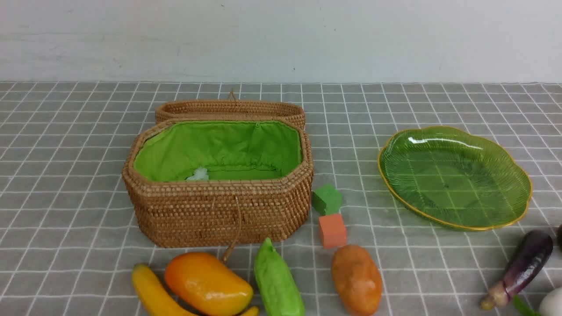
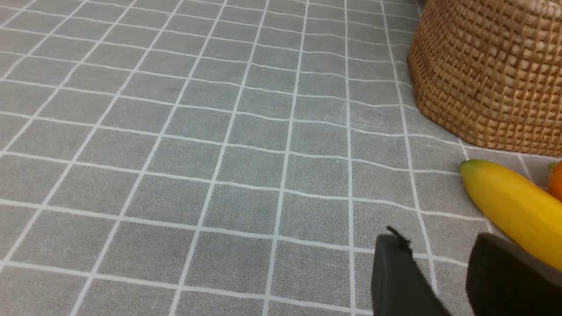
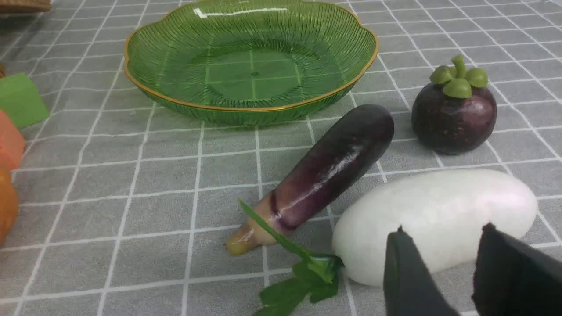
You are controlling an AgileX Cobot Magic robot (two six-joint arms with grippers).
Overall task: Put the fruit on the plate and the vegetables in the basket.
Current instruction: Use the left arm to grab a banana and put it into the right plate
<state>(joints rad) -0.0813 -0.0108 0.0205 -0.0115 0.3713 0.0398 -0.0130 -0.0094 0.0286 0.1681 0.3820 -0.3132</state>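
The basket (image 1: 219,210) stands open, its lid folded back. In front of it lie the banana (image 1: 151,292), mango (image 1: 206,283), green gourd (image 1: 276,281) and potato (image 1: 356,278). The plate (image 1: 456,177) at the right holds nothing. Near it lie the eggplant (image 3: 329,171), the mangosteen (image 3: 454,112) and the white vegetable (image 3: 439,210). My left gripper (image 2: 439,239) is open over the cloth, with the banana (image 2: 513,210) just beside one finger. My right gripper (image 3: 444,230) is open just short of the white vegetable, holding nothing. Neither gripper shows in the front view.
A green cube (image 1: 326,199) and an orange cube (image 1: 332,230) sit between basket and plate. A small pale scrap (image 1: 198,174) lies inside the basket's green lining. A grey checked cloth covers the table, and a white wall runs behind.
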